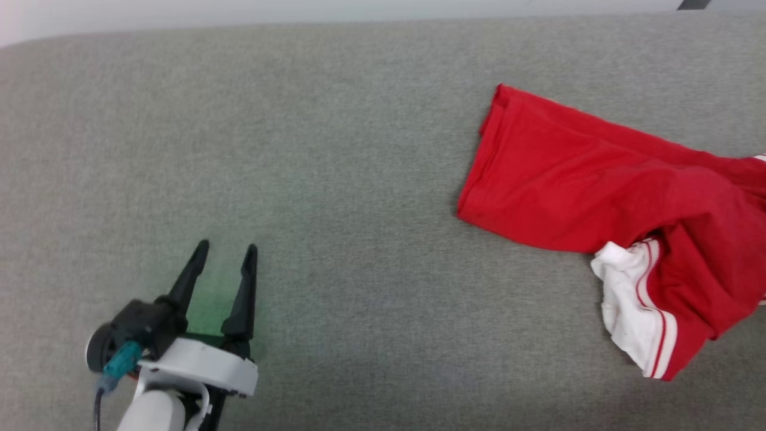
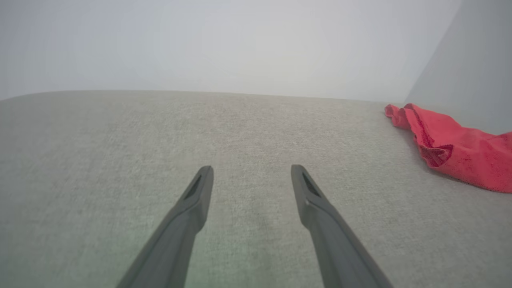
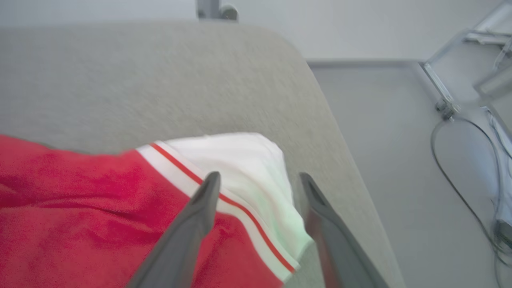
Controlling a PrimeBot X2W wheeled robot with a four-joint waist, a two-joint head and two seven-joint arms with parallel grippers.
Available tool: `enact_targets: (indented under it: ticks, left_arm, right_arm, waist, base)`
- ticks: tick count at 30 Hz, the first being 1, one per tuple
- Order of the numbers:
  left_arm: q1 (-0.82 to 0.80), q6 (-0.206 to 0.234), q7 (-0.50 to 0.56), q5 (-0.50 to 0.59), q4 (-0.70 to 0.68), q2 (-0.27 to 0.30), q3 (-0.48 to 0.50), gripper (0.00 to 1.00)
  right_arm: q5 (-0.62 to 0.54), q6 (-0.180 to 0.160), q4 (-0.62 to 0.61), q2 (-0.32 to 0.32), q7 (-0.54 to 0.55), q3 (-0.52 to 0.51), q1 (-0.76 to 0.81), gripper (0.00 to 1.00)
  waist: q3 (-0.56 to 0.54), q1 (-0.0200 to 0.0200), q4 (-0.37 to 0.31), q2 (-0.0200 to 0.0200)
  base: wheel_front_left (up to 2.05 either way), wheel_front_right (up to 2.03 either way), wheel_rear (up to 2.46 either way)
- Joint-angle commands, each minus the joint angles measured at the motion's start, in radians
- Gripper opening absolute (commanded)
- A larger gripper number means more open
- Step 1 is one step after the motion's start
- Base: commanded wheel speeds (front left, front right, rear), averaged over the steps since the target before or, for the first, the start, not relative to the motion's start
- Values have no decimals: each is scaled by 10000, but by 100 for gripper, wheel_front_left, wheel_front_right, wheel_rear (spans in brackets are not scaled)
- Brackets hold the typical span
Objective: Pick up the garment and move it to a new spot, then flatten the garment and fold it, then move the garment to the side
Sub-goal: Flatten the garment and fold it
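Grey woven cloth was seen to cover the worktop [image 1: 335,131], its rounded far edge backed by a pale wall [image 2: 240,40]. In the right wrist view a bare grey floor [image 3: 372,132] and a metal frame [image 3: 437,86] were shown at the right of the frame.

The garment [image 1: 574,179] was laid crumpled at the right of the head view, with its white striped trim at the lower right, close to the worktop's edge. The right tool [image 3: 260,176] was held spread wide over that white panel with nothing clamped, which was judged to fit a garment set down at its new spot. The left tool [image 1: 227,245] was held fully parted and empty at the lower left, well apart from the cloth, presumably reserved for the flattening.
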Motion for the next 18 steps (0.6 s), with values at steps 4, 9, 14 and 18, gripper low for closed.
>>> enact_targets:
  ticks: [4,9,14,18]
  left_arm:
    - [-513,-26,2,-189,122,589,-791,100]
    - [-1685,-26,722,-1086,398,1585,-2624,100]
    - [-3266,-17,2645,-2587,370,2473,-4939,100]
    - [-4473,-14,4834,-4475,305,2631,-6497,100]
  right_arm:
    - [780,-19,-1598,66,-1238,1031,897,100]
    - [1341,-16,-3688,51,-3051,2311,2268,100]
    - [1478,-16,-4720,650,-3990,2733,3207,100]
    - [1156,-16,-5358,1219,-4345,2703,3708,100]
  waist:
    - [-453,0,-468,0]
    - [-818,0,-960,0]
    - [-985,0,-1477,0]
    - [-1044,0,-1947,0]
  base:
    - [0,0,0]
    - [0,0,0]
    - [0,0,0]
    - [0,0,0]
